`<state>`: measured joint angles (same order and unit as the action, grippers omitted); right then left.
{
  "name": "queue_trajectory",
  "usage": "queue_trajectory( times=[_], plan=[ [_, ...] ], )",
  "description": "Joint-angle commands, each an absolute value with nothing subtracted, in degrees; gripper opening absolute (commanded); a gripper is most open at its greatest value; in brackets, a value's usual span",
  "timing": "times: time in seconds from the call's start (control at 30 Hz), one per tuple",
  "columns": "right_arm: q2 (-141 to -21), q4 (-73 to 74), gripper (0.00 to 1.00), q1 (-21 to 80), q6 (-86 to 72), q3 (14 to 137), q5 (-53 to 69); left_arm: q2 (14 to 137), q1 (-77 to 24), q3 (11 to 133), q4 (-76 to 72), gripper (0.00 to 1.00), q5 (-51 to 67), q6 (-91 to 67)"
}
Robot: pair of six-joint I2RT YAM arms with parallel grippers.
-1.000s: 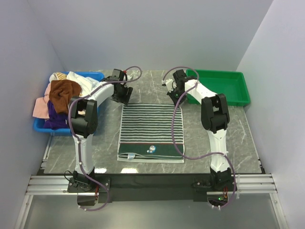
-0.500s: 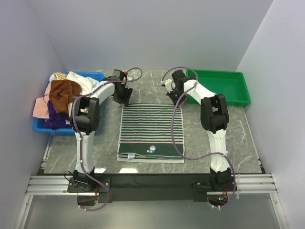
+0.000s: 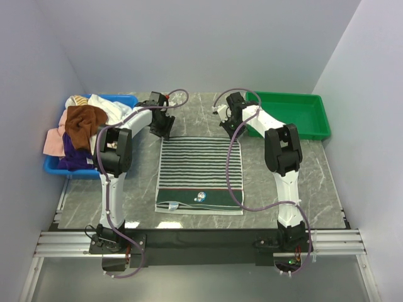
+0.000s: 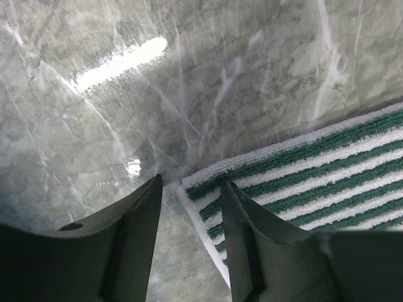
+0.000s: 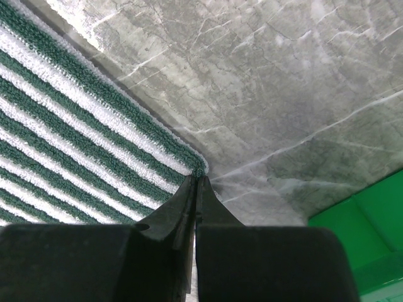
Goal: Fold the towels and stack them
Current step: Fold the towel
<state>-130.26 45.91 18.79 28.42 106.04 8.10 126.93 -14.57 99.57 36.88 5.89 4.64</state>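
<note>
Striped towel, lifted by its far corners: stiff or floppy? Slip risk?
Likely floppy: the towel is thin terry lying flat, so its middle should sag. The looped pile looks grippy, but the right gripper seems to hold only the corner tip, so it may slip out.

The bench (image 3: 321, 182) has a grey, marble-patterned top with pale veins, glossy enough to throw back a bright patch of light in the left wrist view. A striped towel (image 3: 200, 170) lies spread flat at its middle, green and white bands running left to right, with a dark band and a small emblem along its near edge. Its two far corners rest on the stone. A blue bin (image 3: 126, 99) stands at the far left corner, reaching past the left edge. A green tray (image 3: 296, 116) stands at the far right corner, close to the towel.
</note>
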Motion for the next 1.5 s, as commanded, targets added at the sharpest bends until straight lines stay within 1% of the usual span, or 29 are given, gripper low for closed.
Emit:
queue_trajectory(
  times=[0.0,0.03,0.07,0.13,0.23,0.27,0.37,0.5,0.67,0.93,1.17,1.27,1.47],
  plan=[
    [-129.55,46.58,0.0,19.42,28.83,104.77,6.42,130.34,-14.94,99.4,39.02,0.47,4.48,3.25],
    [-129.46,46.5,0.0,19.42,28.83,104.77,6.42,131.3,-15.03,99.67,39.98,0.45,4.66,3.16],
    [-129.46,46.49,0.0,19.51,28.92,104.68,6.33,131.74,-15.12,99.67,40.34,0.41,4.83,2.82],
    [-129.38,46.41,0.0,19.51,28.92,104.76,6.42,132.45,-15.12,99.06,40.78,0.36,4.66,2.29],
    [-129.11,46.23,0.0,19.42,29.09,104.76,6.5,132.89,-15.12,98.0,40.87,0.25,4.04,1.93],
    [-129.11,45.97,0.0,19.6,29.09,104.77,6.42,132.89,-15.12,97.91,41.04,0.16,3.78,1.93],
    [-128.94,45.27,0.0,19.42,28.74,105.29,6.24,132.37,-15.12,98.0,40.78,0.01,2.99,1.93],
    [-128.06,43.95,0.0,19.42,27.51,107.57,6.33,130.53,-15.12,100.1,40.61,0.01,5.01,2.02],
    [-125.86,38.43,0.0,19.34,26.63,108.37,1.86,127.97,-14.5,103.18,38.42,0.01,2.21,2.11],
    [-124.1,28.4,0.0,18.9,28.47,107.4,-6.67,123.57,-12.92,102.04,24.72,0.01,0.26,2.2],
    [-123.58,21.55,0.0,18.72,29.53,108.63,-10.54,122.0,-12.39,103.18,19.78,0.01,0.18,2.11],
    [-122.61,20.83,0.0,18.89,29.8,108.9,-11.69,120.77,-12.48,103.27,18.37,0.01,0.26,2.46],
    [-116.9,18.11,0.0,18.9,30.32,103.54,-11.34,116.11,-12.48,100.73,17.23,0.01,0.18,2.9]
  ],
)
